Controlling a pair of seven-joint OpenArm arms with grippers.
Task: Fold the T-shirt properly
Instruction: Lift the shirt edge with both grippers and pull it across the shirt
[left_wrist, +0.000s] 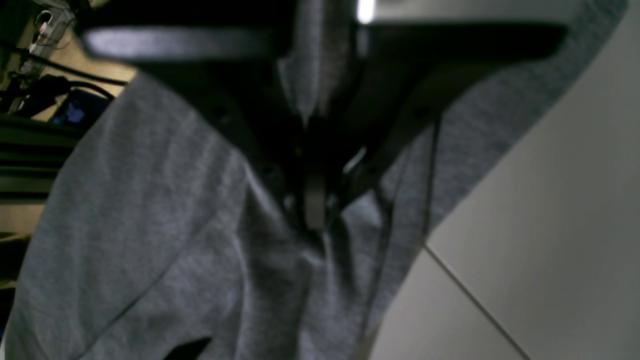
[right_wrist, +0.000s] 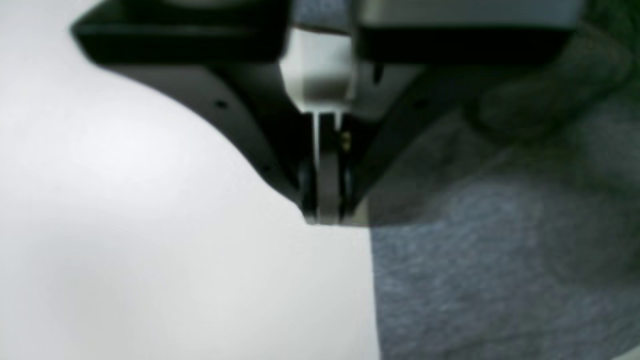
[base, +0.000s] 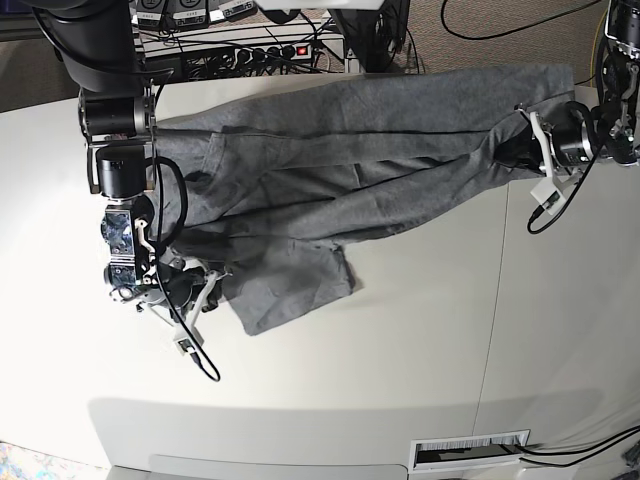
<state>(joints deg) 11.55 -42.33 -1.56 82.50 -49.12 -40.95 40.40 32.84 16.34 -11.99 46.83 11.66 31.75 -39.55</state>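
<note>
Fabric of the T-shirt (base: 340, 170) is stretching across the upper middle of the base view, from the dark arm at the left edge to the arm at the upper right. The heather-grey cloth is lying creased on the white table (base: 400, 380), with long folds running sideways, and one flap is hanging down toward the centre left of the frame. In the left wrist view the left gripper (left_wrist: 314, 220) is sitting in the middle of the frame with its jaws pressed together on a pinch of the T-shirt (left_wrist: 140, 210), and the cloth is draping away from it to the lower left. The table (left_wrist: 550, 225) is showing at the right side of that view. In the right wrist view the right gripper (right_wrist: 327, 217) is standing with its jaws fully closed. It is resting at the edge of the T-shirt (right_wrist: 500, 280), which is filling the lower right, while the bare table (right_wrist: 150, 225) is filling the left. I cannot tell whether any cloth is caught between those jaws.
</note>
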